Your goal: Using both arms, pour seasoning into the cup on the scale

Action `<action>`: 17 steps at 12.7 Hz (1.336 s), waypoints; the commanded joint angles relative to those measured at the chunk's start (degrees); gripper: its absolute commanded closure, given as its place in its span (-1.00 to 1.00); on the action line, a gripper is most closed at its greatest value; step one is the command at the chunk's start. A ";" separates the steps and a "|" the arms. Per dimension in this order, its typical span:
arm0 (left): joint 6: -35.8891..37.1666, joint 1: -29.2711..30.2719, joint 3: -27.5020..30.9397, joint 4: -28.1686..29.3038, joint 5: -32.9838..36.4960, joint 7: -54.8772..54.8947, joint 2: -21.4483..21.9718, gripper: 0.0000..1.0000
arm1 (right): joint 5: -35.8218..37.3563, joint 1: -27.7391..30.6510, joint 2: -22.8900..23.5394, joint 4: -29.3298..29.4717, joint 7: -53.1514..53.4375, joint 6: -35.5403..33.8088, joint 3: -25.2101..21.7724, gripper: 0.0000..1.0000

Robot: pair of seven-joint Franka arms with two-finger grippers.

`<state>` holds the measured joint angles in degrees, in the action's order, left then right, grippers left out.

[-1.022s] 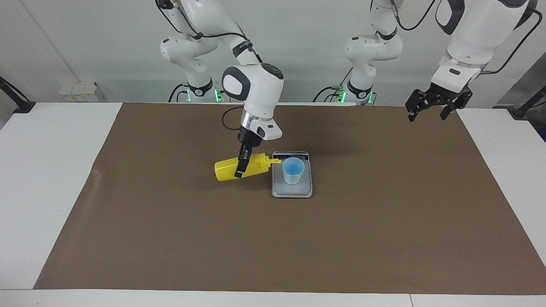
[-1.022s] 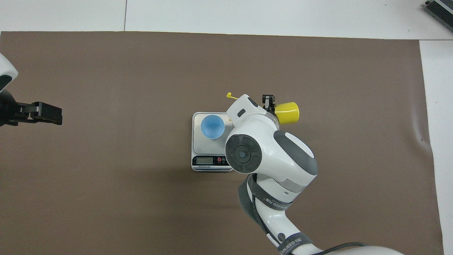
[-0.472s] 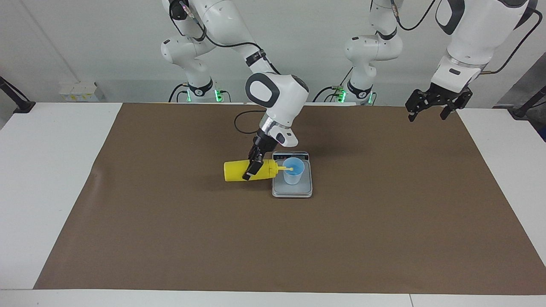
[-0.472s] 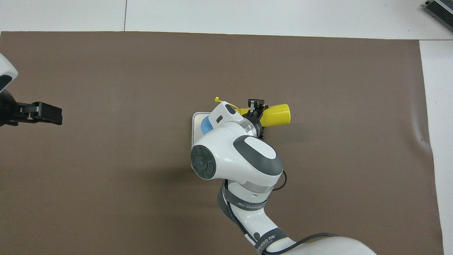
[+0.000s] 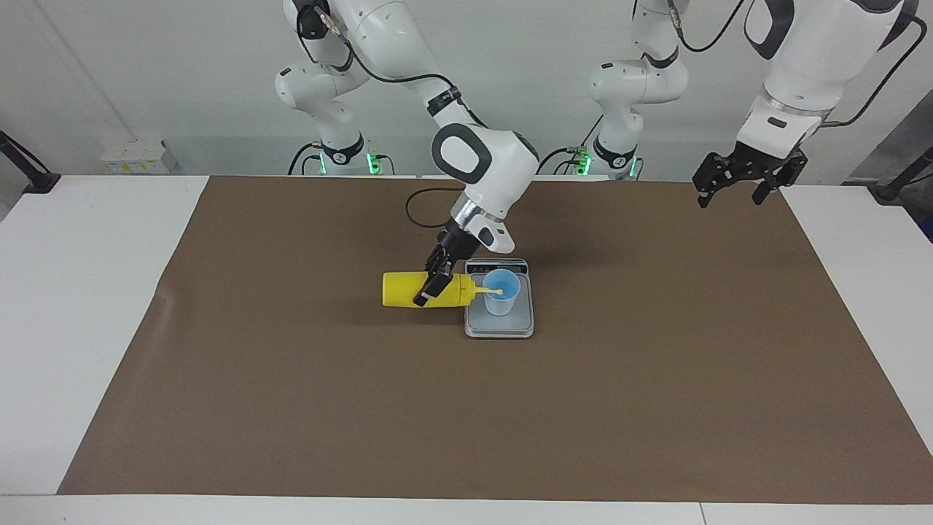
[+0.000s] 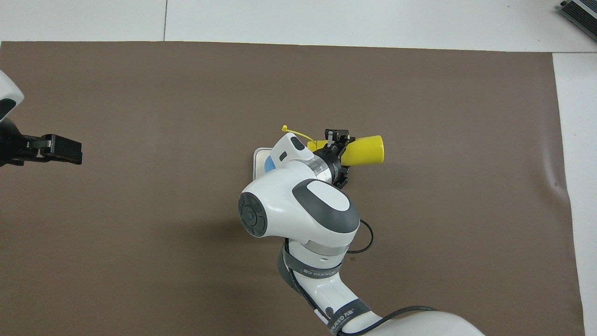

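Observation:
The yellow seasoning bottle (image 5: 405, 290) is held on its side well above the mat, beside the scale on the right arm's side. My right gripper (image 5: 431, 284) is shut on its body near the neck. The nozzle reaches over the rim of the light blue cup (image 5: 503, 297), which stands upright on the silver-grey scale (image 5: 510, 327). In the overhead view the bottle (image 6: 366, 149) and right gripper (image 6: 336, 141) show, but my right arm hides most of the cup (image 6: 269, 164) and the scale (image 6: 259, 153). My left gripper (image 5: 735, 191) waits open in the air over the mat's corner at the left arm's end.
A brown mat (image 5: 656, 379) covers most of the white table (image 5: 80, 306). The right arm's black cable (image 5: 419, 215) loops over the mat between the scale and the robots. The cap strap (image 6: 294, 133) sticks out over the mat past the scale.
My right gripper carried the bottle toward the cup and levelled it, bringing the nozzle from beside the cup to over its mouth. In the last half second it barely moved. The left arm stayed still.

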<state>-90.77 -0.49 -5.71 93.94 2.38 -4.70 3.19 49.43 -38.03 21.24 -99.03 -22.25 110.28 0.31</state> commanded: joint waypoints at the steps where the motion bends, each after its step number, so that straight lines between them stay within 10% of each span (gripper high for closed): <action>1: -0.02 0.66 -0.09 1.86 -0.88 0.04 1.73 -1.00 | 2.17 -0.38 0.64 1.47 0.98 -1.56 0.21 1.00; 17: -0.02 0.57 -0.09 1.86 -0.88 0.13 1.73 -1.00 | -0.08 -1.09 -1.54 0.42 7.22 -0.08 0.48 1.00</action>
<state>-90.77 -0.49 -5.71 93.94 2.38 -4.70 3.19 52.33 -40.09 21.42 -98.86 -16.15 109.28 0.34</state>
